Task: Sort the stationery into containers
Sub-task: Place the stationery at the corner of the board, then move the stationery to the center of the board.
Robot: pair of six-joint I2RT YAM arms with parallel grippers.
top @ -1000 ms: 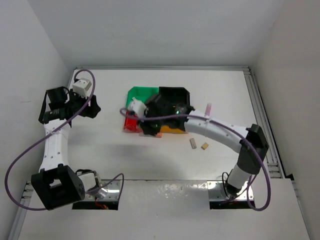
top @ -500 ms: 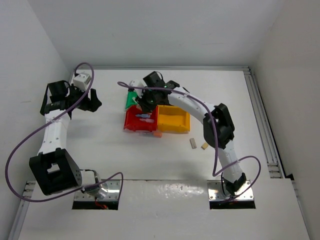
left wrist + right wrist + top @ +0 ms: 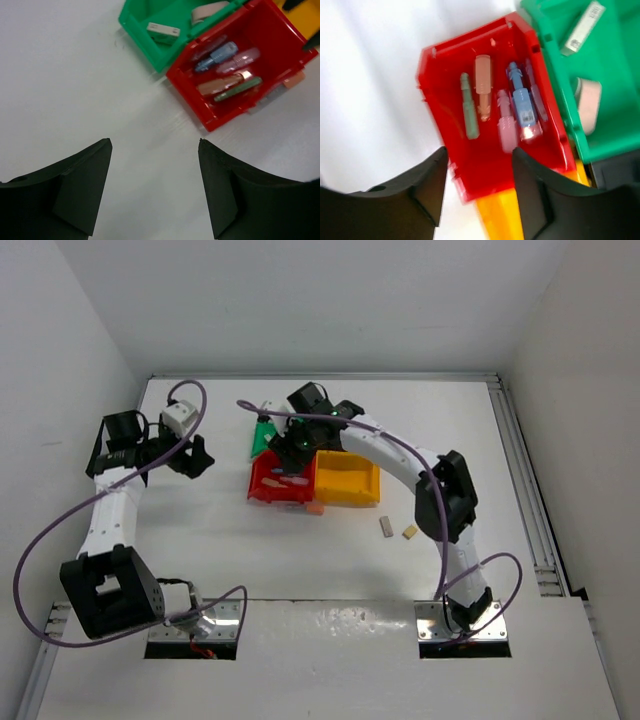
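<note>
The containers are a block of bins: green [image 3: 262,438], red [image 3: 270,483] and yellow [image 3: 347,480]; the black one shows only in the right wrist view [image 3: 620,170]. The red bin [image 3: 485,165] holds a mint-green stick [image 3: 468,107], an orange stick [image 3: 483,87], a pink stick [image 3: 506,127] and a blue stick [image 3: 522,105]. The green bin [image 3: 165,50] holds a grey block [image 3: 162,31] and a tan block [image 3: 207,10]. My right gripper [image 3: 287,452] [image 3: 480,150] hangs open and empty above the red bin. My left gripper [image 3: 200,455] [image 3: 155,145] is open and empty over bare table left of the bins.
A grey block [image 3: 386,526] and a tan block [image 3: 410,532] lie on the table right of and nearer than the yellow bin. A small orange piece [image 3: 315,508] lies against the red bin's near edge. Side walls and metal rails bound the white table.
My right arm has swung from lying across the front of the bins to reaching over their back, uncovering the red and yellow bins. My left gripper has shifted slightly toward the bins.
</note>
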